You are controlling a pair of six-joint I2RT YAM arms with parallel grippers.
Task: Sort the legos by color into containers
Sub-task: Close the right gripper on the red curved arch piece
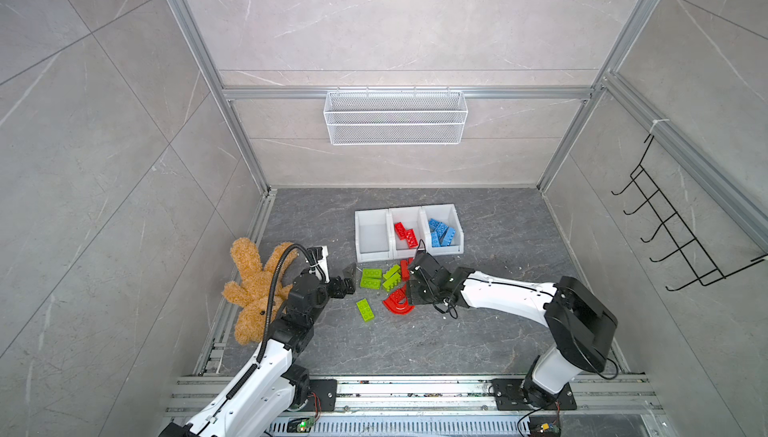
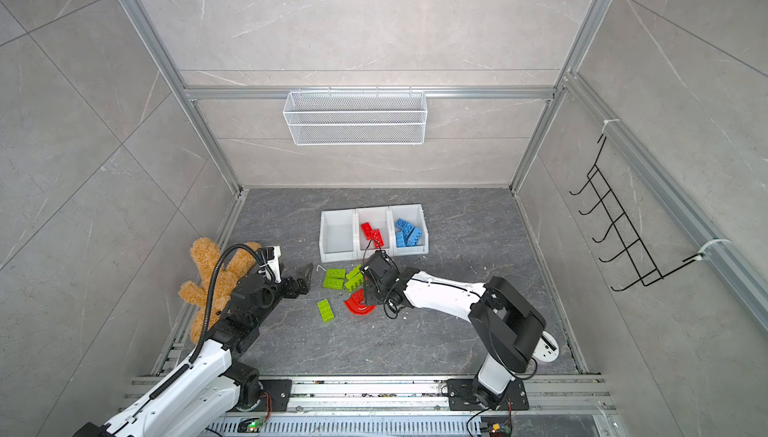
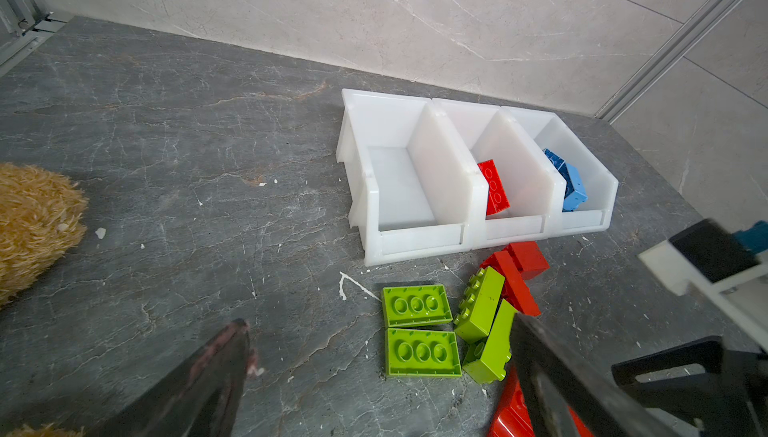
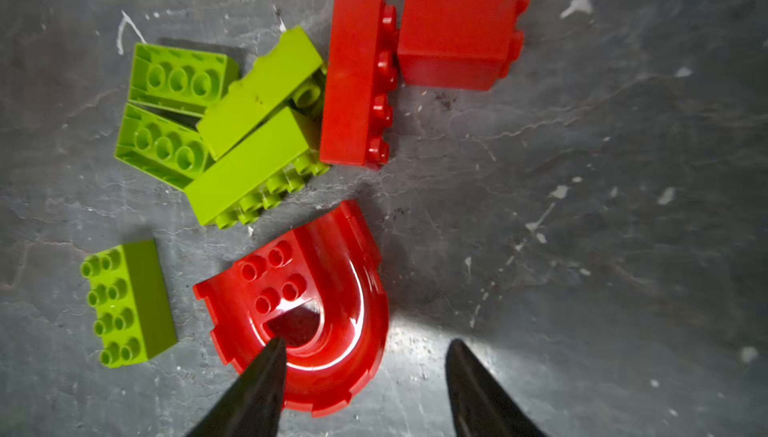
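The containers are three joined white bins [image 1: 358, 234]: the left one holds nothing, the middle one has red legos [image 1: 405, 234], the right one blue legos [image 1: 441, 232]. In front of them on the floor lie several lime green legos [image 1: 371, 279], two red bricks [image 4: 357, 77] and a red arch piece [image 4: 332, 289]. My right gripper [image 4: 365, 342] stands open low over the arch, one finger above its hollow and the other beside its outer wall. Just left of the green pile, my left gripper [image 1: 352, 280] hangs open with nothing in it.
A brown plush toy [image 1: 253, 285] lies at the left edge beside the left arm. A white wire basket [image 1: 395, 117] hangs on the back wall and a black hook rack [image 1: 681, 231] on the right wall. Metal rails border the floor.
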